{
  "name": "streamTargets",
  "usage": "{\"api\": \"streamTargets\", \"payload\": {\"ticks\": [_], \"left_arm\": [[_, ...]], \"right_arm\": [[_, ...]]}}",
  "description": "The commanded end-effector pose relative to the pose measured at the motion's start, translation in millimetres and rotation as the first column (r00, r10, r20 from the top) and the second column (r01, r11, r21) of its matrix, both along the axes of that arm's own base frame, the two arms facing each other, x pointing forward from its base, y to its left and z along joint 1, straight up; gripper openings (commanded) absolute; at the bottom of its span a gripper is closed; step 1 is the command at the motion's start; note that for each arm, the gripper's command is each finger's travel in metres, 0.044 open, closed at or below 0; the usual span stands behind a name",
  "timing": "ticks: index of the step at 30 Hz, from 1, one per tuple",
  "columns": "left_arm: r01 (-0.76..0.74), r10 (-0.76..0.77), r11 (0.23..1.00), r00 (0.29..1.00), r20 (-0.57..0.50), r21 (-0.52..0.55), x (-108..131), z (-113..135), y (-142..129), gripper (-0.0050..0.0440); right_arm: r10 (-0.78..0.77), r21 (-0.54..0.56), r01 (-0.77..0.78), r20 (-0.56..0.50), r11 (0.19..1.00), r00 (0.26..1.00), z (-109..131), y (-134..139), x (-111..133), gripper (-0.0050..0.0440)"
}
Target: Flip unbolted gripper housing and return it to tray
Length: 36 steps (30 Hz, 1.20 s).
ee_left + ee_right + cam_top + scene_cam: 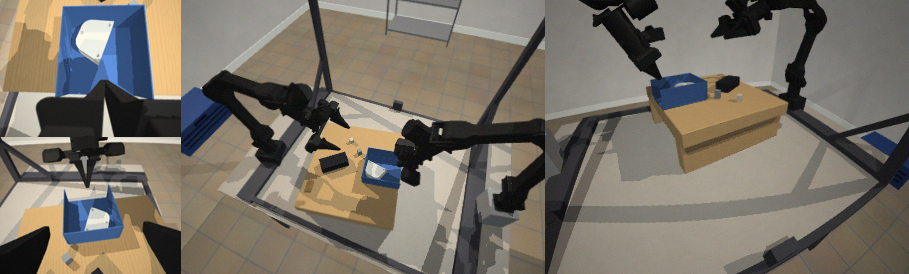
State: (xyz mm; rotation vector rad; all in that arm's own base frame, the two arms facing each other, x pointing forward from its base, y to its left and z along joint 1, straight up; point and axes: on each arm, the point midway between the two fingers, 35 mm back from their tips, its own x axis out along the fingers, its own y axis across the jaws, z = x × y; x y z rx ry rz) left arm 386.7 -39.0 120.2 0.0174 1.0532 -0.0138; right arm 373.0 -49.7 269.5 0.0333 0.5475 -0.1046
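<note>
Inside the blue tray (381,184) (687,95) (104,12) (95,236) lies the white housing (375,171) (682,84) (93,38) (98,219); my left gripper (401,164) (659,78) (103,83) (87,187) has empty, closed jaws, my right gripper (344,138) (715,36) (96,229) wide-open, empty ones.

Wood-grain tabletop (348,202) (745,112) (30,70) (46,219); matt blue tray (381,183) (687,95) (148,61) (93,235), prob. plastic.

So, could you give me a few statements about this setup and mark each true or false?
1. The white housing lies in the blue tray. True.
2. The left arm's tool is gripping the housing. False: it is shut, holding nothing.
3. The right arm's tool is wide open. True.
4. The small grey cube is inside the tray. False: it sits outside, on the wooden surface.
5. The tray is closed on all four sides. False: one side is open.
</note>
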Motion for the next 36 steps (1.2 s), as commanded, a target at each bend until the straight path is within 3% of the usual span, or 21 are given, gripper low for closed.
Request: {"api": "streamTargets", "payload": {"ticks": [1,8,16,21,36], "left_arm": [[0.000,0.000,1.000,1.000,0.031,-0.011,2,10,-1,0.0000],[0.000,0.000,1.000,1.000,0.031,-0.011,9,12,0,0.0000],[0.000,0.000,1.000,0.999,0.035,-0.010,78,18,10,0.0000],[0.000,0.000,1.000,0.999,0.036,-0.010,93,18,13,0.0000],[0.000,0.000,1.000,0.999,0.036,-0.010,96,13,13,0.0000]], "right_arm": [[-0.002,-0.007,0.002,0.025,1.000,1.000,11,-1,-1,0.0436],[-0.002,-0.007,0.002,0.025,1.000,1.000,11,-1,-1,0.0436],[-0.002,-0.007,0.002,0.025,1.000,1.000,11,-1,-1,0.0436],[-0.002,-0.007,0.002,0.025,1.000,1.000,11,-1,-1,0.0436],[-0.002,-0.007,0.002,0.025,1.000,1.000,11,-1,-1,0.0436]]}}
